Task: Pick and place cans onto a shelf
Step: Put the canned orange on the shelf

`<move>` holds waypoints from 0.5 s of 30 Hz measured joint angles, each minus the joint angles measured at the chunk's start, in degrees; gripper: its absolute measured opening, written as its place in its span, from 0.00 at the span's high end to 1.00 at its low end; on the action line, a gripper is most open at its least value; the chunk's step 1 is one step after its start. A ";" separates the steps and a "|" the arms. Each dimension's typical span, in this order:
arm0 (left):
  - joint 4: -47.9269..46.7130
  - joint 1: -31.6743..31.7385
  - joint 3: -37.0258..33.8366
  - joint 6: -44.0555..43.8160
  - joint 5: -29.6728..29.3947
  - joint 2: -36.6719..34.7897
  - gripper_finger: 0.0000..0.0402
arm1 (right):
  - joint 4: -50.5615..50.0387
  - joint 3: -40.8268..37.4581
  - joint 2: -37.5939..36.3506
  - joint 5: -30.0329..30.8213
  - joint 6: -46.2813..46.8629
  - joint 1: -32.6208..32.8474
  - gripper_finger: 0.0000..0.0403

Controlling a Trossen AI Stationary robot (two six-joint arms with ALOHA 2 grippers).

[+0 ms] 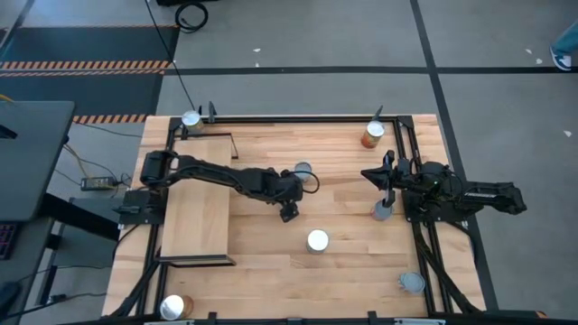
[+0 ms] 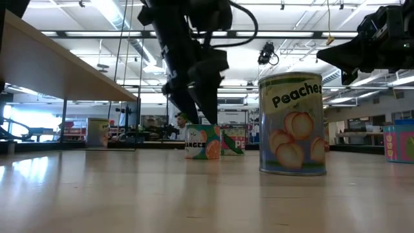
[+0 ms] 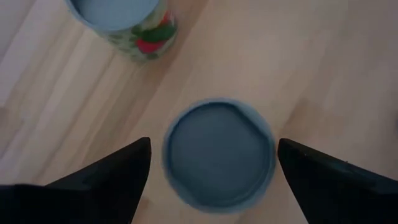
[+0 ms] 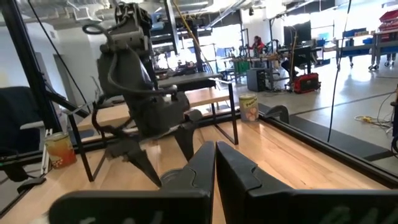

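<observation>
My left gripper (image 1: 289,213) is open and points down over an upright can with a bluish-grey top (image 3: 217,152). Its fingers stand on either side of the can with a small gap. In the low view this can (image 2: 202,142) has an orange-fruit label and stands on the tabletop. In the high view the gripper hides it. The shelf (image 1: 197,203), a pale board in a black frame, lies to the table's left of it. My right gripper (image 1: 376,173) is shut and empty, raised over the table's right part, and also shows in its own wrist view (image 4: 215,167).
Other cans stand on the table: one just beyond my left gripper (image 1: 302,170), a peach can at centre (image 1: 317,240), one by my right arm (image 1: 383,210), and cans at far left (image 1: 191,118), far right (image 1: 372,135), near right (image 1: 413,283) and near left (image 1: 174,307).
</observation>
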 joint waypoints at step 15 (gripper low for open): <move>0.73 2.49 -0.02 -12.86 2.47 3.31 0.11 | 1.49 0.00 0.24 -0.02 0.00 0.02 0.95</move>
